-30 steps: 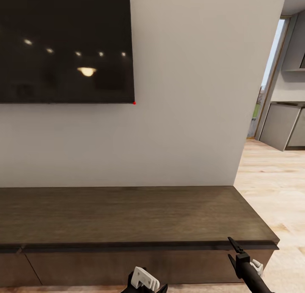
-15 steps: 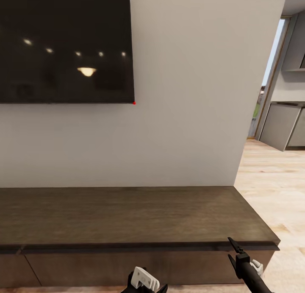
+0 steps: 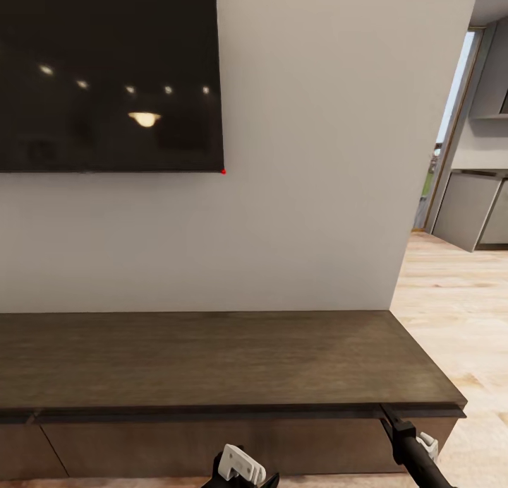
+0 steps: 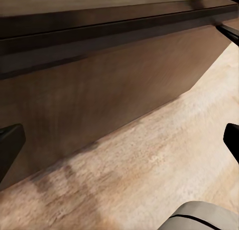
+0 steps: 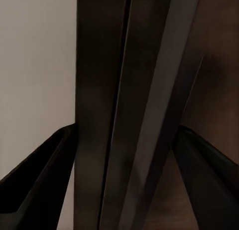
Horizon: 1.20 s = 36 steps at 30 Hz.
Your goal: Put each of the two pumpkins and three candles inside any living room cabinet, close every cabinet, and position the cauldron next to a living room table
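The long dark cabinet (image 3: 212,361) spans the lower frame. At lower right, the right gripper (image 5: 124,140) has its fingers spread around the cabinet's top edge. The left gripper (image 4: 119,140) hangs open before the drawer front.

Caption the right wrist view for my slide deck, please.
Open right gripper straddling the dark cabinet's top edge.

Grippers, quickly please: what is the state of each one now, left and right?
Left gripper: open, holding nothing, facing the cabinet front.
Right gripper: open, its fingers either side of the cabinet's top edge, not clamped.
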Motion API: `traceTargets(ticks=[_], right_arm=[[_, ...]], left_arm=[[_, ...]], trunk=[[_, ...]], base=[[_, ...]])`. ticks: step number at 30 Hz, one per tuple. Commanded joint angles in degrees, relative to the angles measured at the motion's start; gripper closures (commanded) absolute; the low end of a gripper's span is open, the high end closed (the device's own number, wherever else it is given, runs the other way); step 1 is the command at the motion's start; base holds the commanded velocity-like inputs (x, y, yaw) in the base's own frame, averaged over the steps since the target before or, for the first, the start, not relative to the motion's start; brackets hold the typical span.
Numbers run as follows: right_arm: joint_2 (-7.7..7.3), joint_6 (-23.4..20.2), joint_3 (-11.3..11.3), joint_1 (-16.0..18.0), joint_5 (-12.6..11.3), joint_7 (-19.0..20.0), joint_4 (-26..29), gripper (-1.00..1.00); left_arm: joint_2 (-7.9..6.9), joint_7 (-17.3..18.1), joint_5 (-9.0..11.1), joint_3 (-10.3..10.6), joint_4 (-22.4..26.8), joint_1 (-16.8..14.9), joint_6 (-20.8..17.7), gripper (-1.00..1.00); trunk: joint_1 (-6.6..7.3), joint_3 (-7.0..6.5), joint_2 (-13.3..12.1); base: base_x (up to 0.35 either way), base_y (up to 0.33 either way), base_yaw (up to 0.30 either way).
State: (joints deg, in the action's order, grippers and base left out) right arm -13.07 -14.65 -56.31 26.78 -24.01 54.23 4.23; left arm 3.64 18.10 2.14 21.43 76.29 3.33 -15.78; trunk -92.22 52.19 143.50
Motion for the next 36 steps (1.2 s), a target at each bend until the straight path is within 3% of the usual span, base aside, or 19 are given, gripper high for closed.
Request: traceTargets(ticks=[1,36], right_arm=[[-0.02,-0.73,0.15,0.03,-0.77,0.17,-0.01,1.0],[-0.02,-0.73,0.15,0.03,-0.75,0.17,-0.01,1.0]], left_arm=[[0.03,0.18,0.23,-0.07,0.09,0.01,-0.43,-1.0],[0.05,0.08,0.23,-0.05,0.0,0.01,-0.39,-1.0]], trunk=[[0.01,0.04,0.02],[0.01,0.04,0.02]], base=[[0.0,0.0,0.0],[-0.007,0.0,0.0]])
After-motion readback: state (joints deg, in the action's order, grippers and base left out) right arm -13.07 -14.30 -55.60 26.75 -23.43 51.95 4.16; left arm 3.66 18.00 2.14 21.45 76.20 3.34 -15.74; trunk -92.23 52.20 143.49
